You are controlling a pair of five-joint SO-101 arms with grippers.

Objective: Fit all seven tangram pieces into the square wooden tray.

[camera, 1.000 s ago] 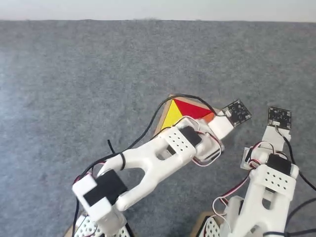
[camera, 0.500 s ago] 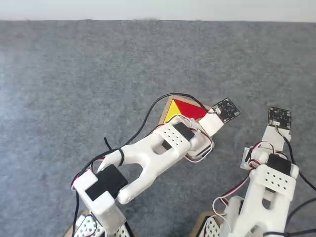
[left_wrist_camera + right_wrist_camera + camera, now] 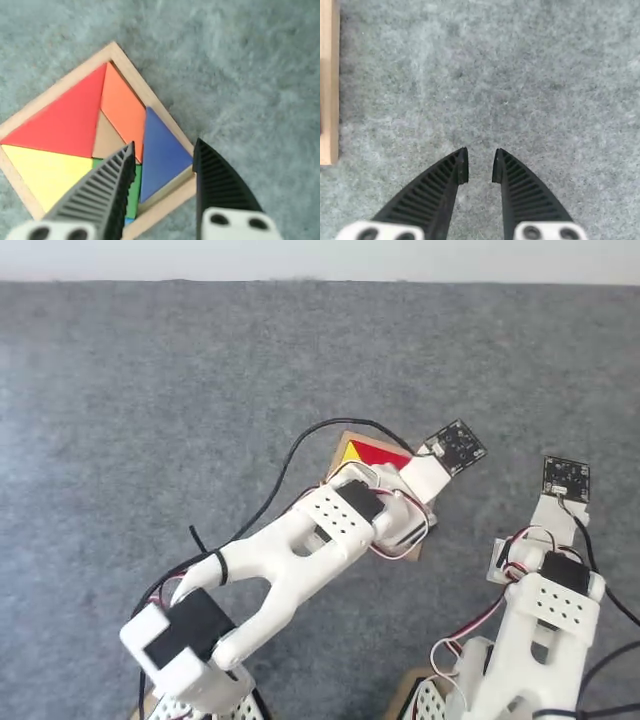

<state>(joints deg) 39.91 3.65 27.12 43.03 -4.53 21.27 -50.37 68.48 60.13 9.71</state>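
Left wrist view, tray check. Square wooden tray [image 3: 131, 74] lies on the grey carpet [image 3: 150, 390], right of table centre, directly under the left arm's wrist. Seated in it: red triangle [image 3: 65, 120], yellow triangle [image 3: 45, 172], orange parallelogram [image 3: 122, 112], small tan triangle [image 3: 106, 140], blue triangle [image 3: 160, 167] and green piece [image 3: 134, 195]. A pale blue sliver shows beside the green, mostly behind a finger, so I cannot confirm the seventh piece. A thin strip of bare wood runs between the blue triangle and the rim, and I cannot tell whether that piece lies fully flat.

Left gripper [image 3: 164, 145] hangs above the blue triangle with its jaws part open and nothing between them. Right gripper [image 3: 479, 165] sits over bare carpet just right of the tray, its jaws a narrow gap apart, also empty.

Risks, as judged:
- If the left jaws come down, a fingertip could catch the blue triangle's edge or the rim and lever the piece up. Its neighbours are tightly packed and could be disturbed with it.
- Nothing pins the tray, so a sideways push on a piece would likely slide or turn the whole tray on the carpet.
- If the jaws close at this spot, they could pinch the blue triangle and lift it out.
- The right arm is close enough to nudge the rim.
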